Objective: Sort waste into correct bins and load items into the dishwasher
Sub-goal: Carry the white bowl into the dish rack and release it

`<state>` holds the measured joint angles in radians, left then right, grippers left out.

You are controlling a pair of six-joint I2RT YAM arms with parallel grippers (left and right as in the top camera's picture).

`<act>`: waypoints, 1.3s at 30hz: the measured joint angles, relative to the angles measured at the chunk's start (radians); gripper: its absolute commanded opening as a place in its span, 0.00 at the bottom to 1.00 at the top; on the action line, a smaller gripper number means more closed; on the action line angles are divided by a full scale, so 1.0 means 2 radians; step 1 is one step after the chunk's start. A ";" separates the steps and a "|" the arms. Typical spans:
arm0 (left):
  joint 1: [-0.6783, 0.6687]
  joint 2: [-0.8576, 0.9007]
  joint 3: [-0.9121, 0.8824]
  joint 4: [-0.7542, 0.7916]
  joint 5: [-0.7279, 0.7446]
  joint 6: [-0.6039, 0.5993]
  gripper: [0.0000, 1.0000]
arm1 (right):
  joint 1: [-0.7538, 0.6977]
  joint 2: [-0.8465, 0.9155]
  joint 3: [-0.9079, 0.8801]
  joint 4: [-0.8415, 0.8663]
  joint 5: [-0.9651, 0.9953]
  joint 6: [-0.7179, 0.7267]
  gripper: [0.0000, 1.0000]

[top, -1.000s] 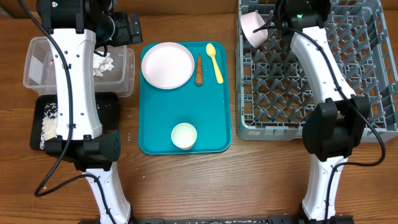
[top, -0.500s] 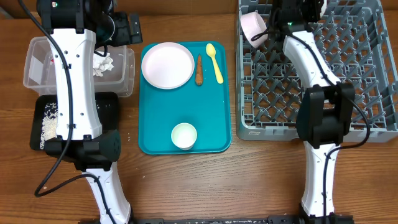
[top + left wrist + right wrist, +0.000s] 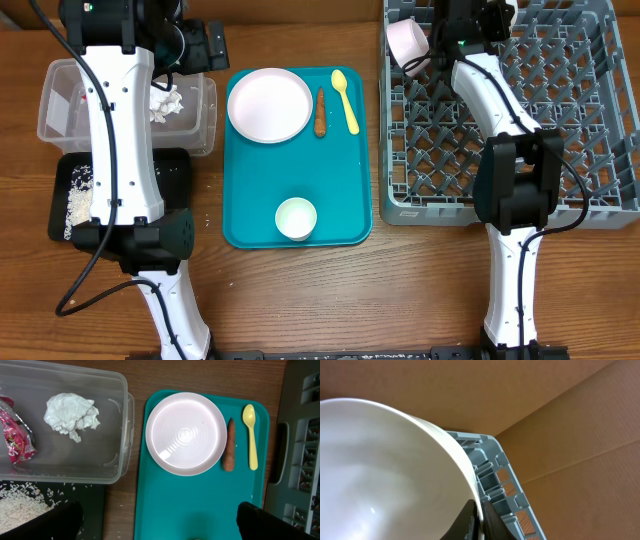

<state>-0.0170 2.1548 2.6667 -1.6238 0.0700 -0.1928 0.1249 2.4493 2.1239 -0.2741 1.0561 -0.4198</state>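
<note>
Right claw (image 3: 478,519) clamps a white bowl (image 3: 403,42) at the middle of the far edge of the grey lattice dish rack (image 3: 570,120), left claw (image 3: 160,522) spread empty; round white-pink plate (image 3: 189,433), small white cup (image 3: 296,218), yellow plastic spoon (image 3: 251,435) and orange carrot piece (image 3: 229,445) lie untouched.

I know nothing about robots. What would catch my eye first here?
The bright teal tray in the middle, carrying a round plate, a carrot piece, a yellow spoon and a small cup. At the middle of the far edge of the grey rack, the right arm's tool grips a white bowl by its rim. On the left, a clear tub holds a napkin and red wrapper.
</note>
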 measured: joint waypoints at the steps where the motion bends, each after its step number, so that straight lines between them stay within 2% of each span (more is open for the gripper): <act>1: 0.000 0.000 0.000 0.000 0.000 0.000 1.00 | 0.000 0.000 0.000 -0.003 0.001 0.000 0.06; 16: 0.000 0.000 0.000 0.000 0.000 0.000 1.00 | 0.034 0.000 0.002 -0.130 0.025 0.034 0.07; 18: 0.000 0.000 0.000 0.000 0.000 0.000 1.00 | 0.037 0.000 0.002 -0.143 0.026 0.038 0.13; 24: 0.000 0.000 0.000 0.000 0.000 0.000 1.00 | 0.046 0.003 0.001 -0.164 0.016 0.042 0.43; 27: 0.000 0.000 0.000 0.000 0.000 0.000 1.00 | 0.055 0.004 0.000 -0.171 0.019 0.042 0.74; 32: 0.000 0.000 0.000 0.000 0.000 0.000 1.00 | 0.072 0.006 0.000 -0.171 0.044 0.055 0.83; 39: 0.000 0.000 0.000 0.000 0.000 0.000 1.00 | 0.082 -0.007 -0.001 -0.186 0.052 0.079 0.84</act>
<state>-0.0170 2.1548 2.6667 -1.6238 0.0700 -0.1928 0.2893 2.4348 2.1212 -0.6464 1.1603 -0.2623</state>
